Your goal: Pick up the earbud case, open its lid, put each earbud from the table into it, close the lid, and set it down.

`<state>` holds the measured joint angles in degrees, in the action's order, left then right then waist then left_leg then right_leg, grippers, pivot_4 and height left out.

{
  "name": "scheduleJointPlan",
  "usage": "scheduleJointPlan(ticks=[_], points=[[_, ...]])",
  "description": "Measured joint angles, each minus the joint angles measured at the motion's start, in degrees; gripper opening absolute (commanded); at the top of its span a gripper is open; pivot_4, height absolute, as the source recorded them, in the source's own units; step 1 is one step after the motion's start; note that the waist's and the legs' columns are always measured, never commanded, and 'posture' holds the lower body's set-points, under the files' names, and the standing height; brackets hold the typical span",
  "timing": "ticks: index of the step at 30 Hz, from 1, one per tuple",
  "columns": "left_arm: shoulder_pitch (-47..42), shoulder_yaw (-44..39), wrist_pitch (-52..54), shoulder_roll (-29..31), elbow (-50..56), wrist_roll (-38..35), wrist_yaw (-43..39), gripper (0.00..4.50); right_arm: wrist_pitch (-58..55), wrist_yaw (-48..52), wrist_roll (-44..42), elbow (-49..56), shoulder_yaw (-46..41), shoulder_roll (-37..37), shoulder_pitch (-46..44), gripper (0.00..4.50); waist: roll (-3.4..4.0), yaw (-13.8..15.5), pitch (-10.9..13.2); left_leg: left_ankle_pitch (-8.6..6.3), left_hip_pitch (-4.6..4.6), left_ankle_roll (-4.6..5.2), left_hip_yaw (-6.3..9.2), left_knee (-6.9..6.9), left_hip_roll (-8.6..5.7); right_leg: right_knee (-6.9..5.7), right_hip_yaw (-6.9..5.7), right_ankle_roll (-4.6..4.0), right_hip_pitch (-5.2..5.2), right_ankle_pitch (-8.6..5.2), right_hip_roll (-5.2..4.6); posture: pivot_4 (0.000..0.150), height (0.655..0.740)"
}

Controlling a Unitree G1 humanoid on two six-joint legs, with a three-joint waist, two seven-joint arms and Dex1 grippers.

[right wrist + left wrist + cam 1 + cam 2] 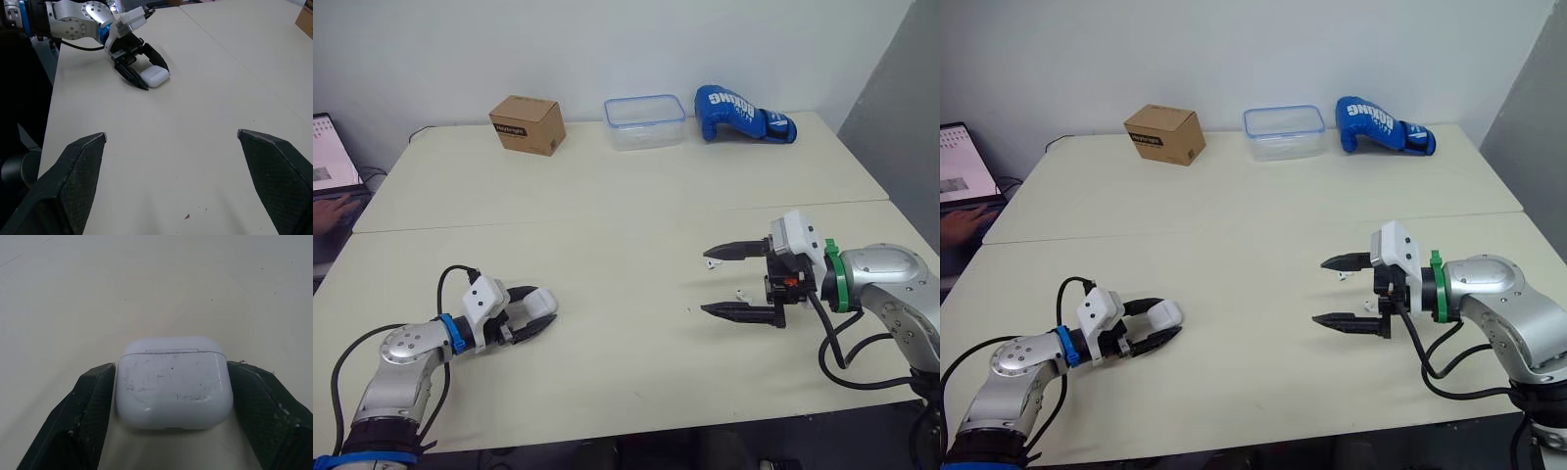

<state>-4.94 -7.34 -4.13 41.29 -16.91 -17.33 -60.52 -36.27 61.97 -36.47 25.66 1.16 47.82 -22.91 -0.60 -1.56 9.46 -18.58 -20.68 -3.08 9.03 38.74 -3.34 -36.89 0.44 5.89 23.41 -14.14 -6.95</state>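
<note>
Cream table (607, 215) is stretching across the head views, with a cardboard box (528, 124), a clear plastic tub (644, 121) and a blue boxing glove (742, 115) sitting along its far edge, well apart from the work. Near the front left, the left gripper (536, 311) is gripping the white case (541, 299) low at the table. On the right, the right gripper (708, 282) is hanging with its fingers spread wide and is holding nothing. Two small white earbuds (711, 262) are lying on the table there, one just beside the far finger and the other (741, 294) between the fingers, nearer the wrist.

From the left wrist, the case is sitting with its lid shut and a black finger (88, 406) appearing to press on each side of the lower body, below the lid seam. Its shell is looking hard, glossy and scuffed, with rounded corners. I am judging it light, stiff and slippery, so a hold across the lower body is suiting it best, leaving the lid free to swing.

From the right wrist, that gripper's two fingers are standing far apart, touching nothing, and are looking over bare table toward the left gripper and the case. The earbuds are probably tiny, smooth and quick to skid, calling for a narrow, gentle pinch.
</note>
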Motion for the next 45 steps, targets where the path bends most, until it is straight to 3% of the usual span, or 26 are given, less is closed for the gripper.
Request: scheduleJointPlan(ticks=[21,25,37,45], points=[[-0.22,0.35,2.97,1.76,1.70,-0.23,-0.73,3.73,0.57,-0.06,0.81,-0.44,-0.61,1.04,1.22,4.50,0.14,-0.13,-0.08,-0.09,0.03,0.16,-0.03,-0.01,0.01,-0.01,0.03,0.00,0.00,0.00,0.01,0.150,0.7307],[0.30,0.38,4.40,1.75,3.09,-0.28,-0.28,2.81,0.57,-0.05,0.87,-0.44,-0.61,1.04,1.22,4.50,0.15,-0.10,-0.08,-0.09,0.03,0.16,-0.03,-0.01,0.00,-0.01,0.04,0.00,0.00,0.00,0.01,0.150,0.7307],[0.79,0.36,2.15,1.30,3.26,-0.01,0.98,2.77,0.62,0.07,1.15,-0.50,-0.62,1.04,1.51,4.50,0.15,-0.08,-0.08,-0.09,0.03,0.17,-0.03,-0.01,0.00,-0.01,0.04,0.00,0.00,0.00,0.00,0.150,0.7307],[-10.44,1.40,1.73,-0.19,7.47,1.58,3.47,2.77,-5.78,-0.88,-2.53,-4.32,-0.54,0.49,-7.28,4.50,0.00,0.54,0.04,0.02,-0.12,-0.04,0.11,0.07,-0.03,0.04,-0.10,0.00,0.00,0.01,-0.01,0.150,0.7307]])
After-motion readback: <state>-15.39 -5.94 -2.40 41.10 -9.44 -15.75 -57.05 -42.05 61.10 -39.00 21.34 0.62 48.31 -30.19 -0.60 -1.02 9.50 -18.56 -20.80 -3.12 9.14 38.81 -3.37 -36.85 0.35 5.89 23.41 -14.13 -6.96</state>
